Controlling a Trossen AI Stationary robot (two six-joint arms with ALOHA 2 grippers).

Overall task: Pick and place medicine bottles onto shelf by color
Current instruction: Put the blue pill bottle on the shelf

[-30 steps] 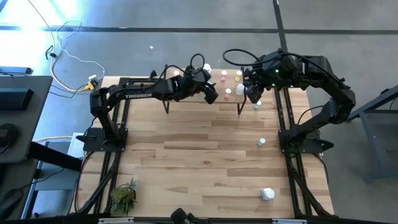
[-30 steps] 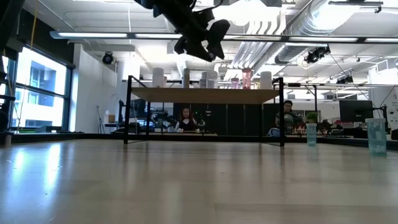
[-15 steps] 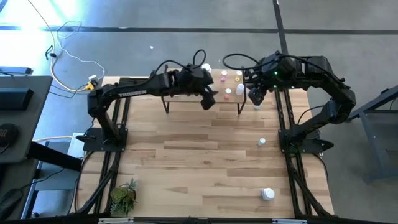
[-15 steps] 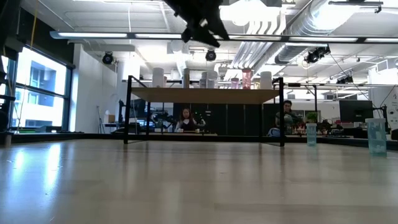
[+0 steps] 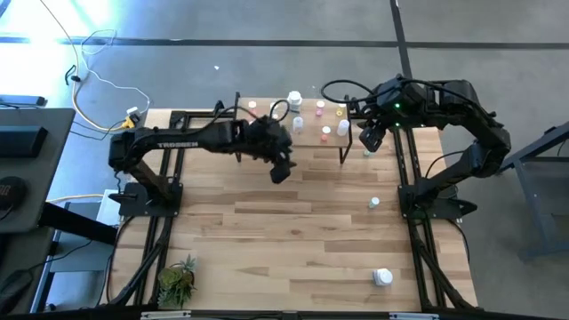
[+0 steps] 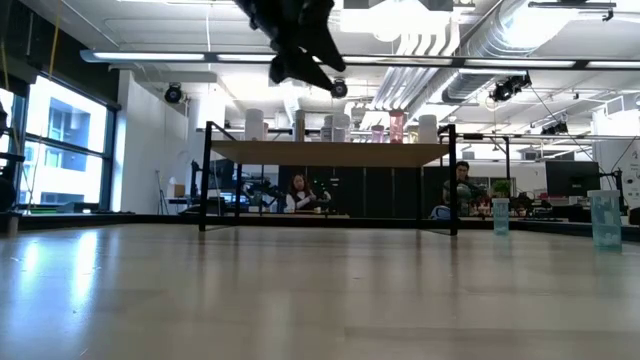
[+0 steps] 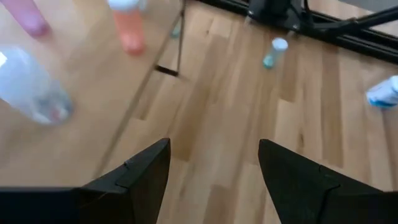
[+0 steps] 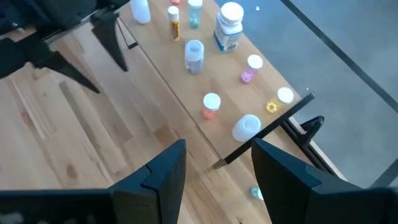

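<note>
The shelf point(image 5: 267, 124) stands at the table's far side, with several medicine bottles all along its top, among them a large white one point(image 8: 230, 18), a pink-bodied one point(image 8: 211, 104) and a wide white-capped one point(image 8: 247, 127). A green-bodied bottle point(image 7: 273, 53) stands on the table at the right, and a larger white bottle point(image 5: 383, 277) stands near the front right. My left gripper point(image 5: 281, 171) hangs open and empty above the table, just in front of the shelf. My right gripper point(image 5: 367, 140) hovers open and empty over the shelf's right end.
Another small green-bodied bottle point(image 5: 367, 153) stands on the table by the shelf's right legs. A potted plant point(image 5: 178, 280) sits at the front left corner. Black arm frames run along both table sides. Bare planks lie across the table's middle.
My left gripper has drawn back from above the shelf toward the table's near edge and a little to the left, tipping its fingers further downward. It has stayed open and empty. The bottles on the shelf have kept their places.
</note>
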